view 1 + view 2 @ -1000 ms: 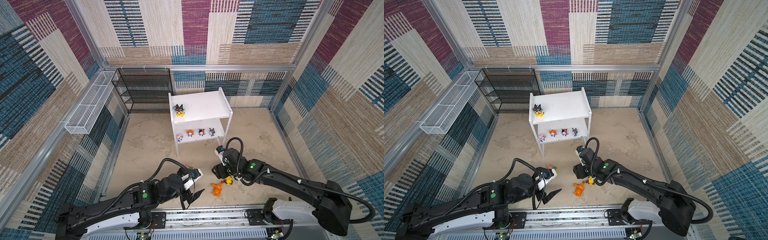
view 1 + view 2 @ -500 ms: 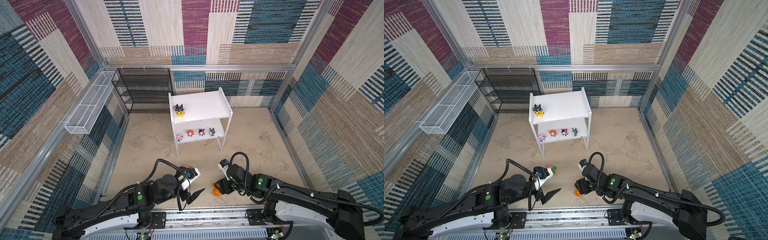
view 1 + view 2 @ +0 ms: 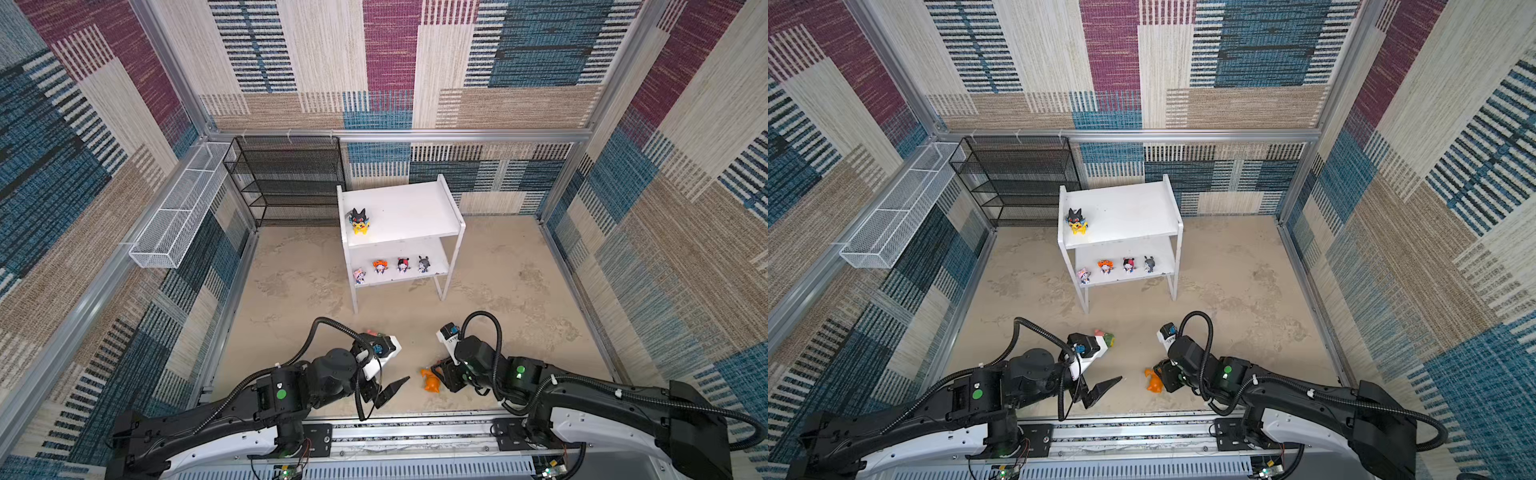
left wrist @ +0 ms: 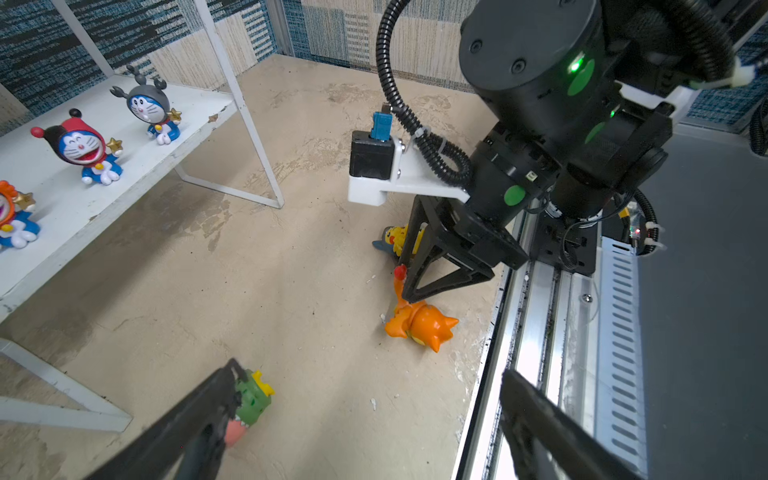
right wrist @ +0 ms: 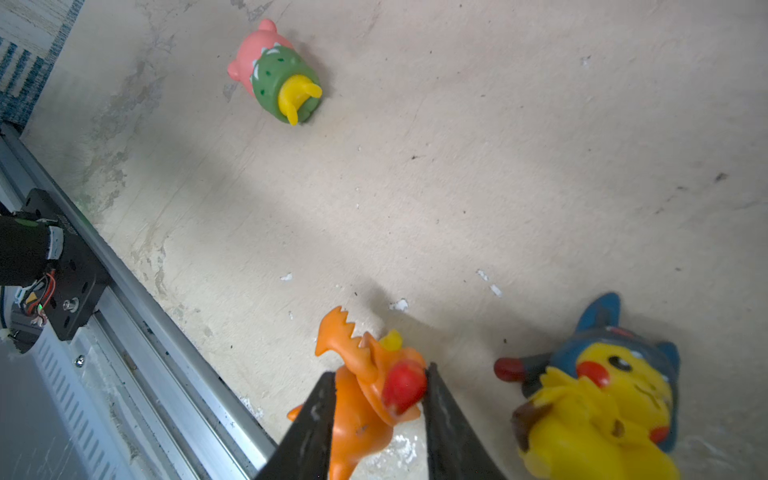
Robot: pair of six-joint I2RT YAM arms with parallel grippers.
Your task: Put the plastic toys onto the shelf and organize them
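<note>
An orange-hooded toy [image 5: 365,386] lies on the sandy floor near the front rail, and my right gripper [image 5: 380,374] is part open over it, a jaw to each side; both top views show this toy [image 3: 430,380] [image 3: 1152,381]. Beside it lies a blue-hooded yellow toy [image 5: 598,395]. My left gripper [image 4: 370,370] is open and holds nothing, one finger next to the pink-and-green toy [image 4: 251,399] lying on its side. The white shelf [image 3: 407,208] carries a black-hooded yellow toy [image 3: 359,221] on top and several tiny figurines [image 3: 379,266] on the lower board.
A black mesh rack [image 3: 286,183] stands at the back left beside the shelf. A white wire basket [image 3: 178,216] hangs on the left wall. The metal rail [image 3: 415,419] runs along the front edge, close to both grippers.
My right gripper moved toward the front rail, came down over the orange-hooded toy and is closing on it. The left arm barely moved and stays open.
</note>
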